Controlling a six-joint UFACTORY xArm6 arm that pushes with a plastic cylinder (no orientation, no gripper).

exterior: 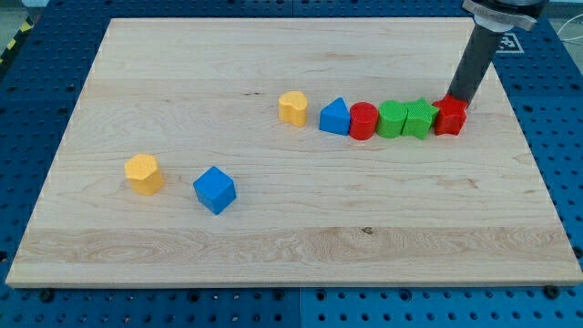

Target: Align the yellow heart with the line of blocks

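Note:
A line of blocks runs across the board's right half: a blue triangular block [335, 117], a red cylinder [363, 120], two green blocks [393, 119] [418, 118] and a red block [450, 117]. A yellow block that looks like the heart [292, 107] sits just left of the blue triangular block, slightly higher in the view and with a small gap. My tip [454, 98] is at the line's right end, against the top side of the red block.
A second yellow block [144, 173] and a blue cube [214, 189] lie apart at the lower left of the wooden board [273, 255]. The board rests on a blue perforated table [565, 182].

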